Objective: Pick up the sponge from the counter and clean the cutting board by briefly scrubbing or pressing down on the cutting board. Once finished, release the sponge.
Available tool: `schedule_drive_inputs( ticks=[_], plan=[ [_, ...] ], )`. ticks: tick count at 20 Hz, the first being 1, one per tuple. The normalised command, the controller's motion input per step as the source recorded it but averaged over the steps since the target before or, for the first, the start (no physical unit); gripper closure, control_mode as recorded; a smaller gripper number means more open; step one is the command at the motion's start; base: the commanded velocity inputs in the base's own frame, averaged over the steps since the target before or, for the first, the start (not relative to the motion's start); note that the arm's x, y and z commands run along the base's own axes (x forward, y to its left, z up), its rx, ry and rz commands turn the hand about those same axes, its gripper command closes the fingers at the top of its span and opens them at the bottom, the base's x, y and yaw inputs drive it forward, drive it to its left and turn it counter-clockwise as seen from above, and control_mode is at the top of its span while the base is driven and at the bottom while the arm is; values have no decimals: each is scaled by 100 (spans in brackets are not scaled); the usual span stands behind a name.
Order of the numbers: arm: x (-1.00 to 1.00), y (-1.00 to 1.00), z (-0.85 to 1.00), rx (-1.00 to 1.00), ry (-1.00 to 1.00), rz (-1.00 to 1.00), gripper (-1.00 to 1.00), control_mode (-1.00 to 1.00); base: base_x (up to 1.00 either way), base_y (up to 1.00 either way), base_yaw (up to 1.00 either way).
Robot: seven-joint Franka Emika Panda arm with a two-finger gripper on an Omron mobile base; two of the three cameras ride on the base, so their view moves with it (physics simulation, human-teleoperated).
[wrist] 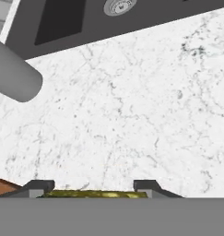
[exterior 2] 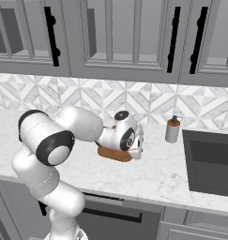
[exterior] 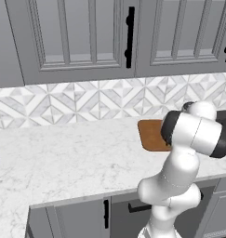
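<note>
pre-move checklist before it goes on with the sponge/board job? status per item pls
1. Sponge between the fingertips: ok, its yellow-green edge spans the gap in the hand view.
2. Grip firm enough to lift: cannot tell, contact is at the frame edge.
3. Gripper near the cutting board: ok, board corner shows beside the fingers in the hand view.
4. Sponge over the board or the counter: cannot tell.
5. Soap dispenser clear of the arm: ok, it stands apart by the sink.

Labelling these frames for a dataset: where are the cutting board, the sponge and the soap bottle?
cutting board (exterior: 151, 135): left base view, bare left part.
sponge (wrist: 90, 194): hand view, top edge between the fingertips.
soap bottle (exterior 2: 172, 131): right base view, body.
</note>
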Motion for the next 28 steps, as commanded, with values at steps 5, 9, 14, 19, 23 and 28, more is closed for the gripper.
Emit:
schedule_drive_inputs(
  ticks=[5,9,14,19,23,28],
  plan=[
    [12,52,-27,-4,1,-7,100,-100,0,0,0],
    [7,0,-26,0,3,-3,100,-100,0,0,0],
    [25,2,-18,0,14,-3,100,-100,0,0,0],
    [47,26,-14,0,16,-3,100,-100,0,0,0],
    [39,25,-42,-2,-3,-5,100,-100,0,0,0],
    [33,19,-32,0,-20,-7,100,-100,0,0,0]
  ],
)
